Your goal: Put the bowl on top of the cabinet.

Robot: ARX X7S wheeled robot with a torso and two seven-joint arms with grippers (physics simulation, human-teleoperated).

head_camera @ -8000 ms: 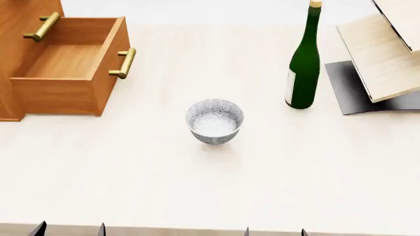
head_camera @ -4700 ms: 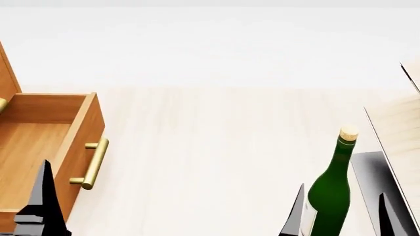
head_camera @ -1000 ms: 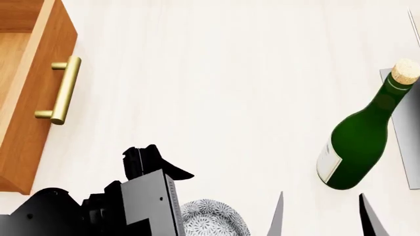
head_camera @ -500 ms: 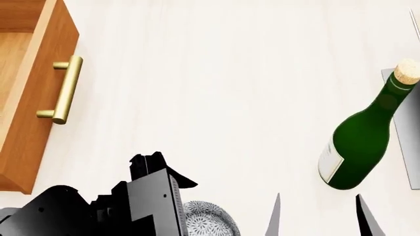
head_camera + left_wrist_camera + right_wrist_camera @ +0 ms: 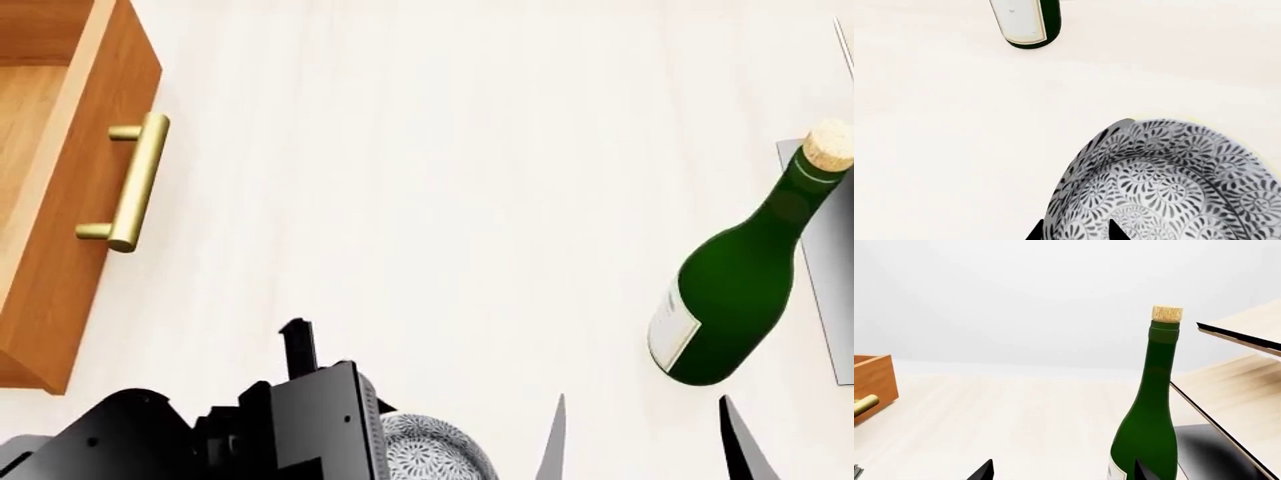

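On the worktop [image 5: 441, 190], the bowl [image 5: 427, 452] sits at the near edge of the head view, just right of the left hand [image 5: 296, 360], which seems to reach its rim. The cabinet [image 5: 67, 200] with its pulled-out drawer stands far left. The bottle [image 5: 734, 300] stands right, the rack [image 5: 1241, 390] beside it.

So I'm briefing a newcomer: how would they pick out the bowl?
On the pale table, look near the front edge, beside the left gripper. The bowl is small, round, white-grey with a fine swirled pattern, far shorter than the green bottle.
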